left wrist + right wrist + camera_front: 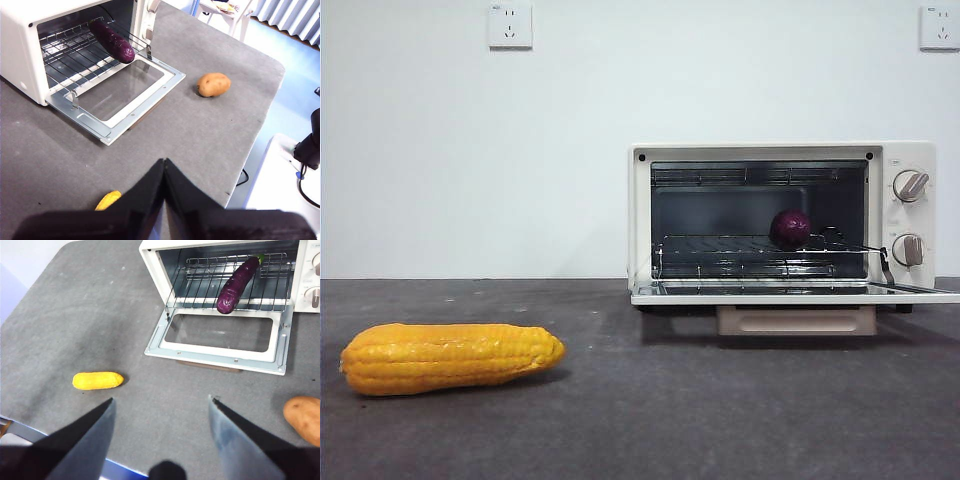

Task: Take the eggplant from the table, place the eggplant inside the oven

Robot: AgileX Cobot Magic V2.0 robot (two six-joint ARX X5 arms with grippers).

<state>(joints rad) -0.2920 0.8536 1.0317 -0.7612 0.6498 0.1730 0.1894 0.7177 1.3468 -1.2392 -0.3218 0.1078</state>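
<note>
The oven [782,222] stands at right of the front view on the table [650,410], door folded down, the eggplant [790,228] on its wire rack [760,246]. The corn cob [450,357] lies lower left. In the right wrist view, a potato [303,418] lies at lower right.

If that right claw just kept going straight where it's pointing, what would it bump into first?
Probably the bare table: the open right claw aims between the corn and the oven's open door. Depth is unclear.
</note>
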